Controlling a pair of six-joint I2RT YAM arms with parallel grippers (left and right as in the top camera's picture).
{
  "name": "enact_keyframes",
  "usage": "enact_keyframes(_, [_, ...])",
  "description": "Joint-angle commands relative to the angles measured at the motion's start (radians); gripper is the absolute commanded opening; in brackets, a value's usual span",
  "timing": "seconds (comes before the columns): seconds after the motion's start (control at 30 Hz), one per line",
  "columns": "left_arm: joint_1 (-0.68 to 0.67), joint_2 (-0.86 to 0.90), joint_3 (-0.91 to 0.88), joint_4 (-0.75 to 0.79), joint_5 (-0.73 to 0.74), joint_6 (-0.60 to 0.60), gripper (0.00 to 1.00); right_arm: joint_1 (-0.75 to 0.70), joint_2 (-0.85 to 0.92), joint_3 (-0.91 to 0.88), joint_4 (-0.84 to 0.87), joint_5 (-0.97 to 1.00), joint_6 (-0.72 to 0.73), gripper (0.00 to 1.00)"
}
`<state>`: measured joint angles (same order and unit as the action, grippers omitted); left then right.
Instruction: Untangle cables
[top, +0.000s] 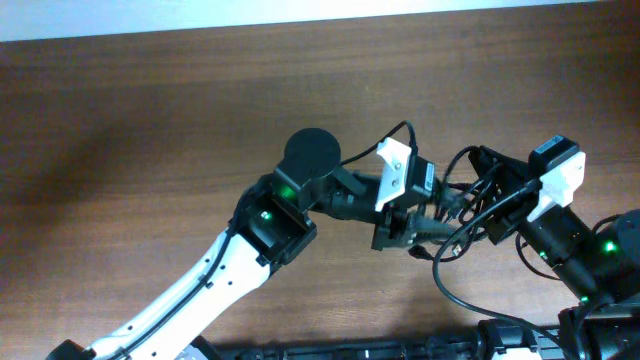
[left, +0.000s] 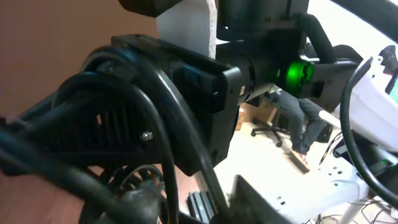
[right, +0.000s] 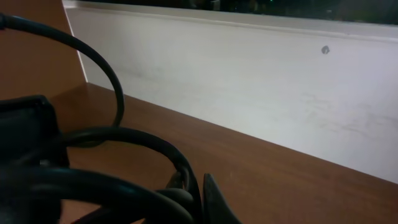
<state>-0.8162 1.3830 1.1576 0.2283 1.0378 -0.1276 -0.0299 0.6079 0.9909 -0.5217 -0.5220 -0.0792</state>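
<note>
Cables (top: 450, 208) are bunched between the two grippers, right of table (top: 150, 120) centre. One loop trails toward 6 o'clock, one thin cord arcs toward 12. Left gripper (top: 398, 228) sits at the bundle's 9 o'clock, right gripper (top: 484, 205) at 3 o'clock. Cords hide both finger gaps, so I cannot tell if either is clamped. White wall (right: 249, 93) lies beyond the far edge.

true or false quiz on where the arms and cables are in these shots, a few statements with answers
1. The left arm and the right arm meet right of centre over the table. True.
2. The cables lie spread over the far left. False: they are bunched between the two arms.
3. The table is brown wood. True.
4. No lights glow on either arm. False: green lights show on both.
</note>
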Motion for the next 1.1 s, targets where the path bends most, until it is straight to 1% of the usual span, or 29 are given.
enact_keyframes(0.0, [-0.029,0.005,0.008,0.003,-0.007,0.008,0.17,-0.003,0.000,0.009,0.011,-0.009,0.008,0.04])
enact_keyframes(0.03, [-0.035,0.005,0.008,0.003,-0.007,0.008,0.16,-0.003,0.000,0.009,0.010,-0.009,0.008,0.04])
enact_keyframes(0.13, [-0.048,0.005,0.008,0.018,-0.007,0.008,0.17,-0.003,0.000,0.009,0.010,-0.009,0.008,0.04])
enact_keyframes(0.17, [-0.048,0.005,0.008,0.022,-0.007,0.008,0.19,-0.003,0.000,0.009,0.010,-0.009,0.008,0.04])
enact_keyframes(0.2, [-0.048,0.005,0.008,0.025,-0.007,0.008,0.23,-0.003,0.000,0.009,0.010,-0.009,0.008,0.04])
enact_keyframes(0.23, [-0.048,0.005,0.008,0.025,-0.007,0.008,0.36,-0.003,0.000,0.009,0.010,-0.009,0.008,0.04])
enact_keyframes(0.27, [-0.048,0.005,0.008,0.025,-0.007,0.008,0.44,-0.003,0.000,0.009,0.010,-0.009,0.008,0.04])
enact_keyframes(0.3, [-0.048,0.005,0.008,0.024,-0.007,0.008,0.61,-0.003,0.000,0.009,0.010,-0.009,0.008,0.04])
enact_keyframes(0.33, [-0.048,0.005,0.008,0.024,-0.007,0.008,0.71,-0.003,0.000,0.009,0.010,-0.009,0.008,0.04])
enact_keyframes(0.4, [-0.048,0.005,0.008,0.024,-0.007,0.008,0.81,-0.003,0.000,0.009,0.010,-0.009,0.008,0.04])
enact_keyframes(0.43, [-0.048,0.005,0.008,0.024,-0.007,0.008,0.81,-0.003,0.000,0.009,0.010,-0.009,0.008,0.04])
enact_keyframes(0.5, [-0.048,0.005,0.008,0.025,-0.008,0.008,0.76,-0.003,0.000,0.009,0.011,-0.010,0.008,0.04])
enact_keyframes(0.53, [-0.048,0.005,0.008,0.025,-0.012,0.008,0.70,-0.003,0.000,0.009,0.010,-0.010,0.008,0.04])
enact_keyframes(0.6, [-0.048,0.005,0.008,0.025,-0.014,0.008,0.47,-0.003,0.000,0.009,0.011,-0.021,0.008,0.04])
enact_keyframes(0.63, [-0.048,0.005,0.008,0.026,-0.014,0.008,0.31,-0.003,0.000,0.009,0.011,-0.030,0.008,0.04])
enact_keyframes(0.67, [-0.048,0.005,0.008,0.026,-0.014,0.008,0.20,-0.003,0.000,0.009,0.010,-0.034,0.008,0.04])
enact_keyframes(0.7, [-0.048,0.005,0.008,0.025,-0.014,0.008,0.05,-0.003,0.000,0.009,0.010,-0.036,0.008,0.04])
enact_keyframes(0.73, [-0.048,0.005,0.008,0.025,-0.014,0.008,0.00,-0.003,0.000,0.009,0.010,-0.037,0.008,0.04])
enact_keyframes(0.9, [-0.048,0.005,0.008,0.025,-0.023,0.008,0.00,-0.003,0.000,0.009,0.010,-0.036,0.008,0.04])
enact_keyframes(1.03, [-0.021,0.005,0.008,0.024,-0.029,0.008,0.00,-0.003,0.000,0.009,0.005,-0.011,-0.002,0.04])
enact_keyframes(1.07, [0.002,0.005,0.008,0.019,-0.028,0.008,0.00,-0.003,0.000,0.009,-0.006,0.015,-0.064,0.04])
